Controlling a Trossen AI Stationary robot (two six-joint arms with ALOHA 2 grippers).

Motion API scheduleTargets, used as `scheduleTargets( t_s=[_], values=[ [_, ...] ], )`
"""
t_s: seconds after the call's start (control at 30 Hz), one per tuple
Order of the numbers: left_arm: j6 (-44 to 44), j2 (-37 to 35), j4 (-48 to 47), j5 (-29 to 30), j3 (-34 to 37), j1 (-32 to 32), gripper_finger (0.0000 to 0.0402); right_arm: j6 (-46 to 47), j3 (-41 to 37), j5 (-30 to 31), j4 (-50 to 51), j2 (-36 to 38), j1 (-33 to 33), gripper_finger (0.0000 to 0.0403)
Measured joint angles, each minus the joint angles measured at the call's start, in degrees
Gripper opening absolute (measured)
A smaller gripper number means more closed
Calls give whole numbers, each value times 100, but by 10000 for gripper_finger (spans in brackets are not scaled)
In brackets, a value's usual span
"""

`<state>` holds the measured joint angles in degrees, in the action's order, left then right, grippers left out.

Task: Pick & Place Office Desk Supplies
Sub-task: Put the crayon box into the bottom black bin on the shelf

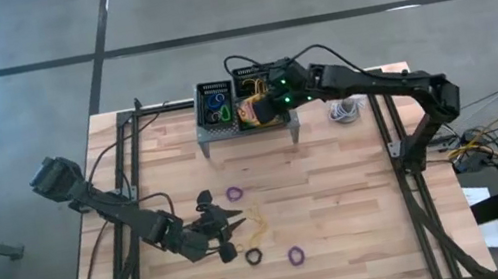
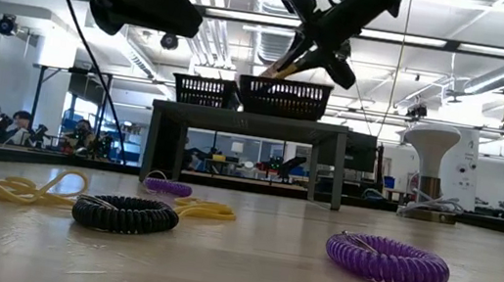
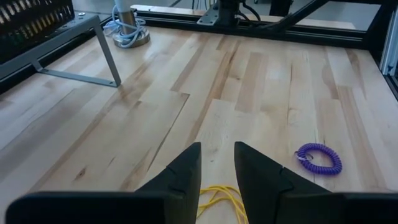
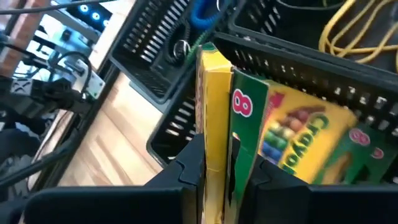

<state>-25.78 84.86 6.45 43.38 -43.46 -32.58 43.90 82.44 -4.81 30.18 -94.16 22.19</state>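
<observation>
The right tool (image 1: 264,109) is clamped on a crayon box (image 4: 214,118) held upright just above the right black basket (image 1: 258,85), where another crayon box (image 4: 305,137) leans; yellow bands lie in a separate basket behind. The left basket (image 1: 215,103) holds blue and green loops. The left tool (image 1: 225,237), fingers slightly parted and empty, hovers well above the counter (image 1: 363,212), near tan rubber bands (image 1: 257,222), a black loop (image 1: 253,256) and purple loops (image 1: 296,254). The counter's right half lies open
</observation>
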Motion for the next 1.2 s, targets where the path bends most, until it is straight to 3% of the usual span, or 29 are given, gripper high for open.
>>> scheduleTargets(
  t_s=[0.3,0.77,1.2],
  values=[
    [0,0,0,18,0,0,102,-26,-1,47,246,45,16,48],
    [-2,0,-1,17,0,0,102,-464,-16,219,353,92,19,164],
    [-131,0,1,17,4,2,102,-1162,-16,307,395,56,243,145]
  ],
)
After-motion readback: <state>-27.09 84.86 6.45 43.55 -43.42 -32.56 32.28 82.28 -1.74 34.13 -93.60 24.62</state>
